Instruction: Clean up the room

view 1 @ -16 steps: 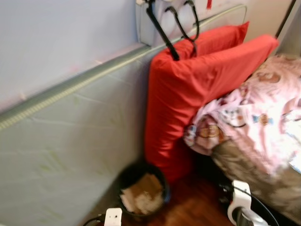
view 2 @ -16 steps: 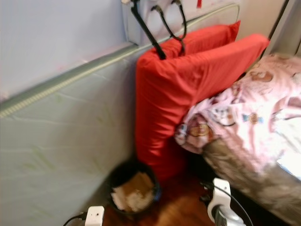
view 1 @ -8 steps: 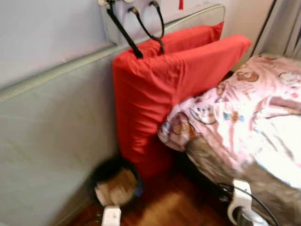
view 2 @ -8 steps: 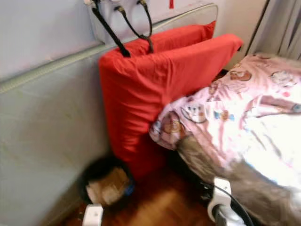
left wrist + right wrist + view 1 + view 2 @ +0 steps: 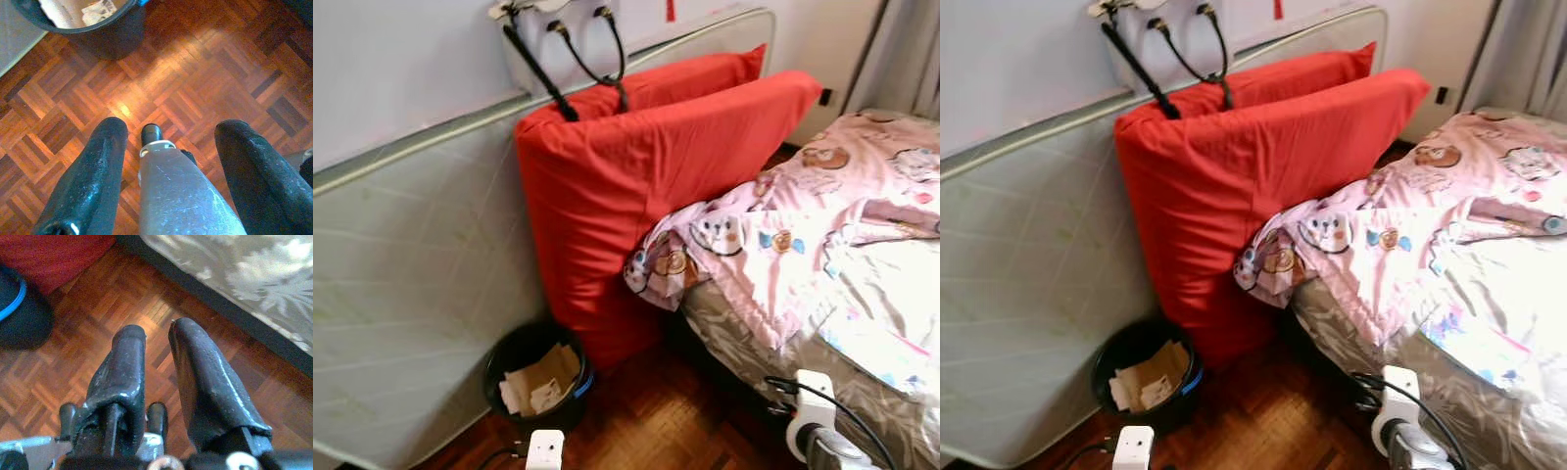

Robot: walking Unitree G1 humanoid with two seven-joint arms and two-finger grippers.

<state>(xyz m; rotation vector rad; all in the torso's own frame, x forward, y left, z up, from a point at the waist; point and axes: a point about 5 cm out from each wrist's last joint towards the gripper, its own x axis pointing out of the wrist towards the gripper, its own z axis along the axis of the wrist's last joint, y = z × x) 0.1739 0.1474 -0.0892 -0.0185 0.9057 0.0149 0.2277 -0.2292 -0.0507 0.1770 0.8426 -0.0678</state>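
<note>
I saw a narrow strip of parquet floor [image 5: 656, 421] open between the bin [image 5: 536, 377] and the bed [image 5: 862, 392]. Bin was black, round, blue band at the rim, holding crumpled paper and cardboard [image 5: 540, 379]. It stood against the upright mattress [image 5: 411, 313], just beside the red cushions [image 5: 646, 176]. A pink printed quilt [image 5: 803, 225] hung over the bed's corner. Left claw [image 5: 168, 147] hung over bare floor near the bin, fingers spread, gripping nothing. Right claw [image 5: 154, 357] hung low near the bed edge, fingers almost together, empty.
</note>
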